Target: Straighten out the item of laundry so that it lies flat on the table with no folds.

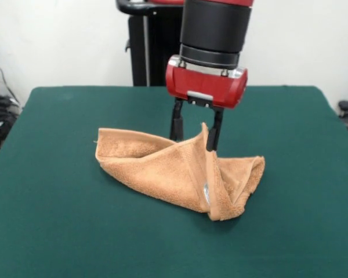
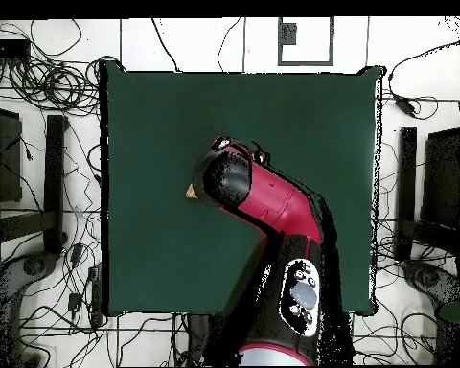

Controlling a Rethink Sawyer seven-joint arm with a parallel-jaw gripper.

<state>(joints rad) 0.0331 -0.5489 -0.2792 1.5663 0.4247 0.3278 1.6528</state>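
The orange-tan towel (image 1: 162,165) lies crumpled near the middle of the green table (image 1: 58,231). It is folded over itself, with one corner raised into a peak. My gripper (image 1: 195,136) comes straight down onto that peak. Its two black fingers stand apart. The peak rises between them and rests against the right finger (image 1: 214,130), while the left finger goes down behind the towel. In the overhead view my arm (image 2: 272,206) covers the gripper and nearly all of the towel. Only a small tan tip (image 2: 191,192) shows at the arm's left.
The robot's black pedestal (image 1: 148,46) stands behind the table's far edge. Green cloth surrounds the towel on all sides (image 2: 157,125). Cables and dark stands lie on the floor around the table (image 2: 42,86).
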